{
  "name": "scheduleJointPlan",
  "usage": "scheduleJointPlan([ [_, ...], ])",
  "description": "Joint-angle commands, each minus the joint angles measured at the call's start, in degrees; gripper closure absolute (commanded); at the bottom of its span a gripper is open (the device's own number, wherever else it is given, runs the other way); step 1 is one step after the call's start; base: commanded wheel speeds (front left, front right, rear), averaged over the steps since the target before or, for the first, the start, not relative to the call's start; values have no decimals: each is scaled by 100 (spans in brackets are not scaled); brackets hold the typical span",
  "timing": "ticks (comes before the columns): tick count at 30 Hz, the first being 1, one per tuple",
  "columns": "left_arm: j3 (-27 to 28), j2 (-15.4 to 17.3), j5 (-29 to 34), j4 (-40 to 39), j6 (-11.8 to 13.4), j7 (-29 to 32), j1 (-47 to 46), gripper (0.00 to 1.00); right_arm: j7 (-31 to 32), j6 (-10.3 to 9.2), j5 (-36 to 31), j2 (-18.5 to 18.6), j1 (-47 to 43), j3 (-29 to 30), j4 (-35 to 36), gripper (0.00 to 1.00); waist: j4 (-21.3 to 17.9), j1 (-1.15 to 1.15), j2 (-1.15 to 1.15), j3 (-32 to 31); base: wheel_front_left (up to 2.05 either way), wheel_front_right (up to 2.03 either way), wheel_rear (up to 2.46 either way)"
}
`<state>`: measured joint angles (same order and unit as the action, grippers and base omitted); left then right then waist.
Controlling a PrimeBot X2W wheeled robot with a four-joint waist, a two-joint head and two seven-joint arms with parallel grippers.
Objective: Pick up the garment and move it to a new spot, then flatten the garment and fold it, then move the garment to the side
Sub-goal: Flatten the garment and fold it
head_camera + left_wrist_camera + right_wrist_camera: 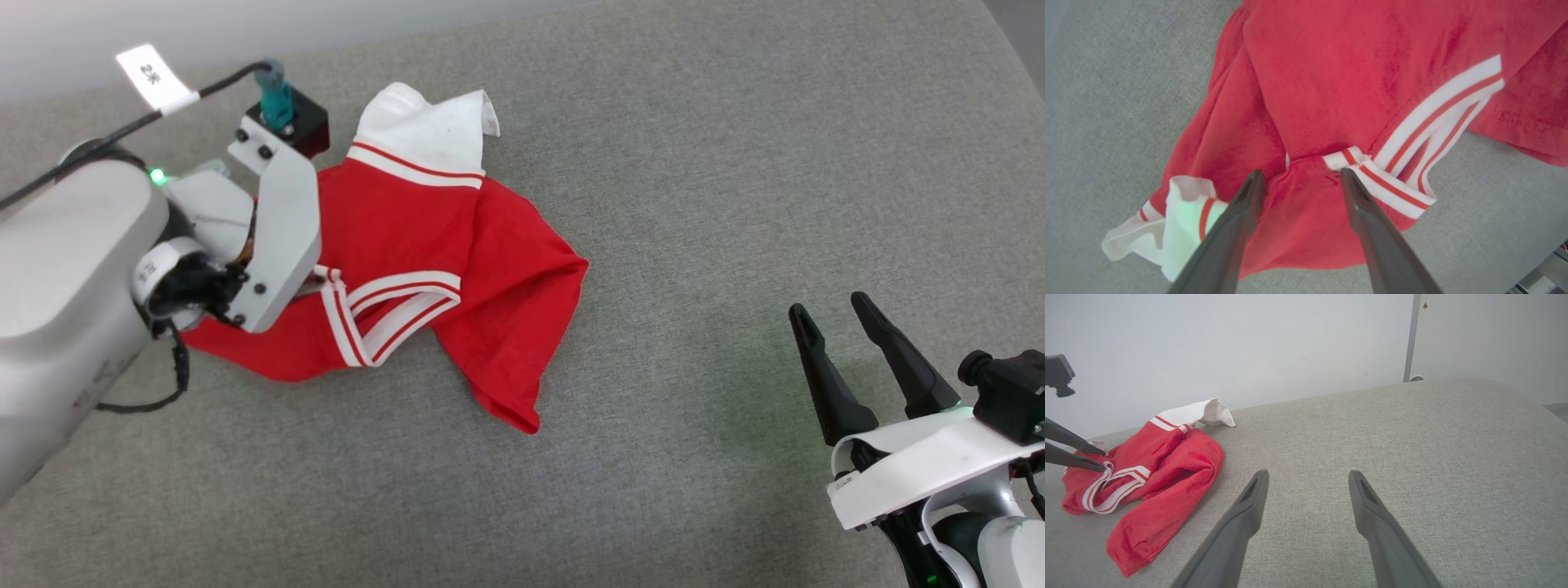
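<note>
The garment (408,237) lies crumpled on the grey cushion at the left: red cloth, striped red-and-white trim, one white sleeve (433,122) sticking up at the far end. Its print is hidden in the folds. My left wrist housing (277,237) hangs over its left part and covers the fingers there. In the left wrist view my left gripper (1301,174) stands open, its tips above a bunched red fold of the garment (1323,81) beside the trim. My right gripper (826,305) is open and empty, well to the right of the garment (1159,457).
The grey fabric surface (694,204) stretches wide to the right and front of the shirt. A pale wall (1290,343) runs along its far edge, with a thin grey upright (1408,335) at the back right. A tagged black cable (155,77) trails from my left wrist.
</note>
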<state>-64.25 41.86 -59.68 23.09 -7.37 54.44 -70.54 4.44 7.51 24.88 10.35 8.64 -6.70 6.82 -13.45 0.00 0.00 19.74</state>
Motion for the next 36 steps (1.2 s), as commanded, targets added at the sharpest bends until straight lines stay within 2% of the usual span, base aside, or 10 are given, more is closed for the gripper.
scheduleJointPlan([
  [1, -55, 57, 11, 20, -13, 8, -61, 33, -51, -4, 42, 6, 7, 16, -15, 0, 4, 0, 0, 3, 0, 0, 0],
  [4, -206, 113, -32, 27, -14, -17, -57, 64, -42, -4, 20, -14, 8, 31, -31, 0, 59, 0, 0, -7, 0, 0, 0],
  [6, -230, 111, -138, 42, -14, -58, -44, 100, -37, -4, 6, -10, 26, 34, -26, 0, 118, 0, 0, -20, 0, 0, 0],
  [17, -303, 894, -829, -846, -12, -373, 591, 100, 56, -4, -55, 20, -87, 72, 31, 0, 438, 0, 0, -223, 0, 0, 0],
  [27, -188, 1883, -1626, -1635, 479, -1653, 2270, 100, 171, -4, -84, 38, -243, 175, 163, 0, 585, 0, 0, -341, 0, 0, 0],
  [30, -213, 1977, -1739, -1756, 531, -1952, 2602, 78, 225, -4, -105, 54, -248, 214, 211, 0, 650, 0, 0, -369, 0, 0, 0],
  [31, -179, 1999, -1718, -1786, 568, -2082, 2644, 56, 251, -4, -111, 59, -251, 221, 226, 0, 673, 0, 0, -376, 0, 0, 0],
  [32, -143, 2006, -1711, -1811, 612, -2188, 2662, 13, 254, -4, -119, 59, -250, 219, 242, 0, 693, 0, 0, -384, 0, 0, 0],
  [34, -78, 2059, -1657, -1918, 644, -2326, 2628, 0, 300, -4, -125, 68, -237, 209, 272, 0, 720, 0, 0, -398, 0, 0, 0],
  [36, 30, 2125, -1650, -2067, 686, -2417, 2493, 0, 316, -4, -127, 64, -226, 211, 294, 0, 740, 0, 0, -408, 0, 0, 0],
])
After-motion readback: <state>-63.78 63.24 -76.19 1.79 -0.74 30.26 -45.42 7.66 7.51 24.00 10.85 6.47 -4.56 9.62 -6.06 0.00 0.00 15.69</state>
